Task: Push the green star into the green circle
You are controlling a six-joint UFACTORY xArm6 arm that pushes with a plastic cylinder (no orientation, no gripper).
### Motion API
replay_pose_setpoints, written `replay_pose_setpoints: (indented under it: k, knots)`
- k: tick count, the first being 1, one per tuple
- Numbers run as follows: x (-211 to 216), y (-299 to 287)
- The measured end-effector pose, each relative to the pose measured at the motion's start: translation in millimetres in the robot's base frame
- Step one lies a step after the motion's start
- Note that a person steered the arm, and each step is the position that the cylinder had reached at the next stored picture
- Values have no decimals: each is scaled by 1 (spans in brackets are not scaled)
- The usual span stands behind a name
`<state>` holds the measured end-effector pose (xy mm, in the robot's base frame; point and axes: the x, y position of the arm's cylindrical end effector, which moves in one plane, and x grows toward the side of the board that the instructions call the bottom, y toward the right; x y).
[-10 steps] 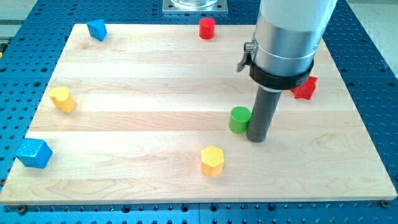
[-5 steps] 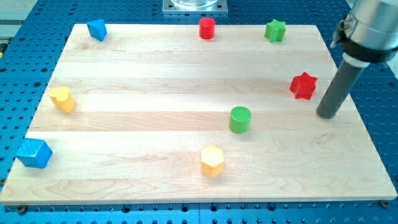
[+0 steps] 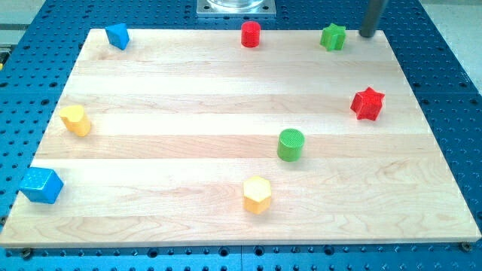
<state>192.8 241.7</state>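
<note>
Resting near the wooden board's [image 3: 188, 98] top edge, the green star [image 3: 333, 36] has my tip [image 3: 367, 35] just beside it on the view's right, apart. Green circle [image 3: 291, 144] sits well below, bare wood between. No gripper fitted.

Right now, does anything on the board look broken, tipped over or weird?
Nothing stands out. The blocks all sit flat on the wooden board, none cracked or toppled. The blue cube sits very near the board's edge at the view's lower left, though it's on the board. My tip is just right of the green star.
</note>
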Motion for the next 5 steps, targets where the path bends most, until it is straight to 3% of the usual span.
replay_pose_setpoints:
  k: [1,2,3,5]
  knots:
    - [24,-77]
    - [92,-88]
    - [131,-113]
    - [110,-109]
